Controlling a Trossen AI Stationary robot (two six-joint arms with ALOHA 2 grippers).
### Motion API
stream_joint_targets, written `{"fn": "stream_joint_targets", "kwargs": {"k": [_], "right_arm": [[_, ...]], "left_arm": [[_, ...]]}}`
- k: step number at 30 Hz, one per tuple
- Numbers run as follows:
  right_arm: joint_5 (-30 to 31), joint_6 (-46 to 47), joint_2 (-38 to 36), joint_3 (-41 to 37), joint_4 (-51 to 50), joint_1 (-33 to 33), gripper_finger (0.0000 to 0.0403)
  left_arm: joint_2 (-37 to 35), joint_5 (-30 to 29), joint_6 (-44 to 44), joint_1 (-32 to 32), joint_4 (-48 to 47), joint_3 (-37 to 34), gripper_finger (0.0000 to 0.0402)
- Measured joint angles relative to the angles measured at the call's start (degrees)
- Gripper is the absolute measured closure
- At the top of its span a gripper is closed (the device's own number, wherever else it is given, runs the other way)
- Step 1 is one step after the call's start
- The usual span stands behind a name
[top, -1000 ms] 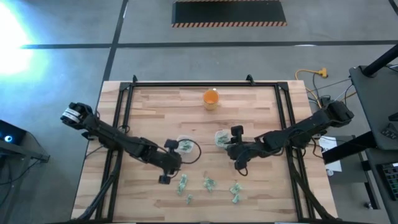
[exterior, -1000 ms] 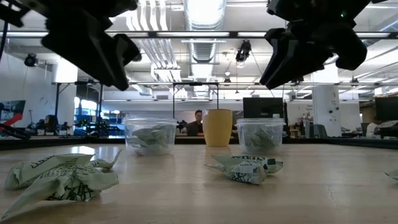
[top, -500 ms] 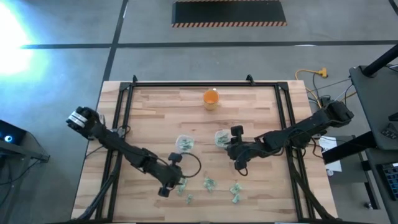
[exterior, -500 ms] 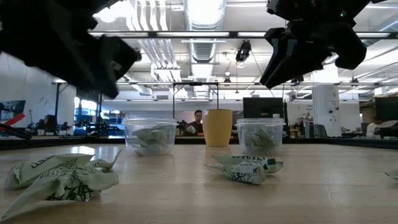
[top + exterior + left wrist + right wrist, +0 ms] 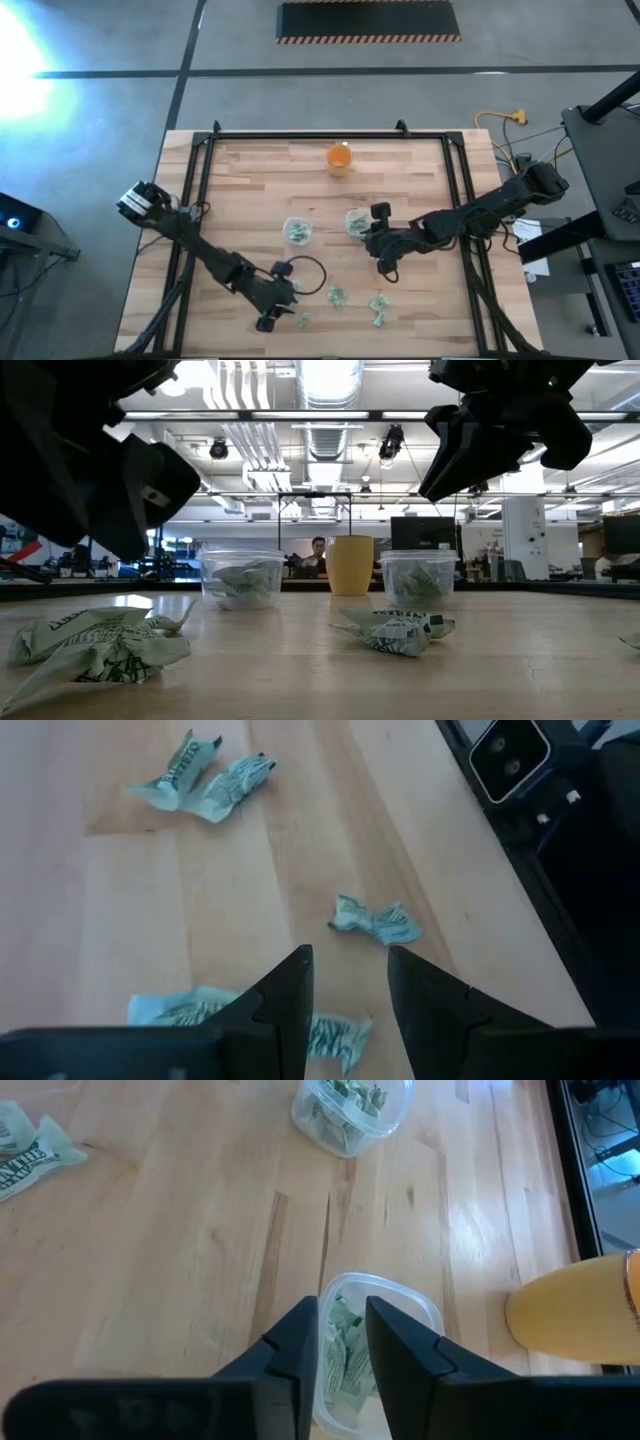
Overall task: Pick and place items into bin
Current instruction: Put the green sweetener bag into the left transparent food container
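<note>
Several pale green crumpled items lie on the wooden table near its front edge (image 5: 337, 295) (image 5: 378, 304). My left gripper (image 5: 350, 985) (image 5: 285, 305) hangs open just above one of them (image 5: 190, 1012); another item (image 5: 375, 920) lies past its fingertips. Two clear tubs (image 5: 297, 230) (image 5: 357, 222) stand mid-table with items inside. My right gripper (image 5: 343, 1342) (image 5: 367, 234) hovers over the right tub (image 5: 400, 1302), its fingers a small gap apart with nothing between them.
An orange cup (image 5: 340, 158) stands toward the far edge, behind the tubs. Black frame rails (image 5: 195, 190) run along the left, right and far sides of the table. A loop of black cable (image 5: 305, 268) lies by the left arm. Bare wood lies left of the items.
My left gripper has moved from beside the left tub toward the table's near edge and down, tipping more steeply, and now hangs over the items at the front. The tubs and items have stayed where they were.
</note>
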Motion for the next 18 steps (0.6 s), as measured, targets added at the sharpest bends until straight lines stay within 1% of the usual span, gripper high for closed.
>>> {"fn": "stream_joint_targets", "kwargs": {"k": [5, 13, 15, 18], "right_arm": [[-0.1, -0.2, 0.0, 0.0, 0.0, 0.0, 0.033], [-0.1, -0.4, 0.0, 0.0, 0.5, 0.0, 0.0326], [-0.1, -0.4, 0.0, 0.0, 0.5, 0.0, 0.0326], [-0.1, -0.4, 0.0, 0.0, 0.6, 0.0, 0.033]], "left_arm": [[3.1, -4.0, -0.1, -1.5, 0.5, 0.9, 0.0288], [6.3, -6.2, -1.9, -2.7, -0.6, 1.7, 0.0288], [6.3, -7.4, -2.6, -3.1, -2.8, 2.1, 0.0288], [6.0, -8.5, -4.3, -3.5, -8.5, 3.1, 0.0288]]}}
